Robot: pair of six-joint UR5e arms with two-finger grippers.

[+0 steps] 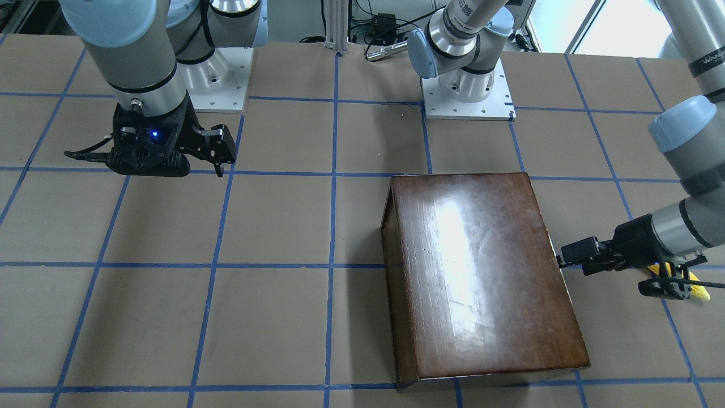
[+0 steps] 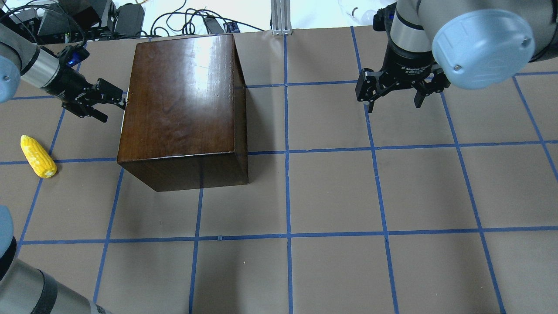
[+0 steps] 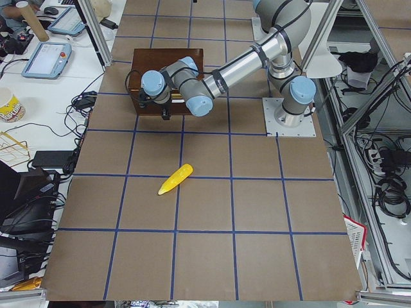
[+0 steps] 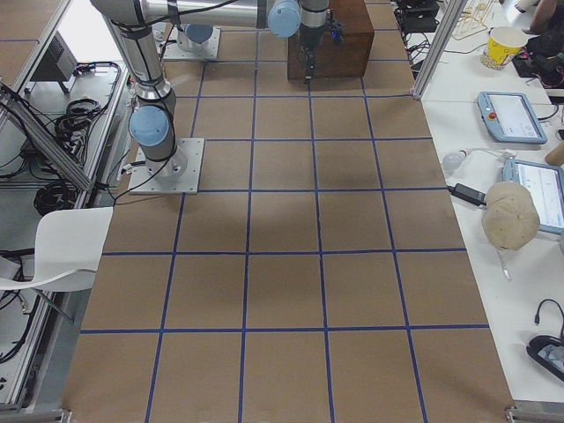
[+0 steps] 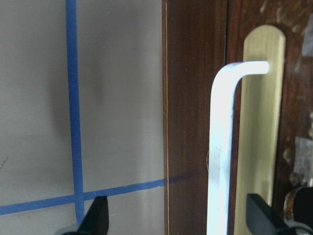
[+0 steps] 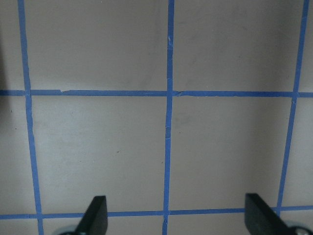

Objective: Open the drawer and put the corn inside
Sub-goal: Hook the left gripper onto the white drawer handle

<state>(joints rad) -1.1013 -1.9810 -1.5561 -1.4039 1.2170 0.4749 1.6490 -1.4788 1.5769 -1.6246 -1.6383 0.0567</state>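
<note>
The drawer is shut inside the dark brown box. Its scuffed front faces the left claw. On that front is a thin silver handle on a gold plate.

The left claw is wide open and holds nothing. In its wrist camera the handle stands between its two fingers. It is closer to one finger than the other, and neither finger squeezes it.

The corn lies flat on the table. It is behind the left claw and off to one side, well apart from it. It touches neither the box nor the claw.

The right claw hangs open over bare table, far from the box on its other side. It holds nothing.

I think the job is just starting. The claw needs to close on the handle and pull.

Here is what could go wrong:
- The handle is thin and smooth, and it is not in the middle of the claw. The fingers may close crooked and slide off.
- Nothing holds the box down. If the drawer sticks, the pull may drag the whole box along.
- The corn is round and pointy at one end. It may roll or squirt out when the claw pinches it later.
</note>
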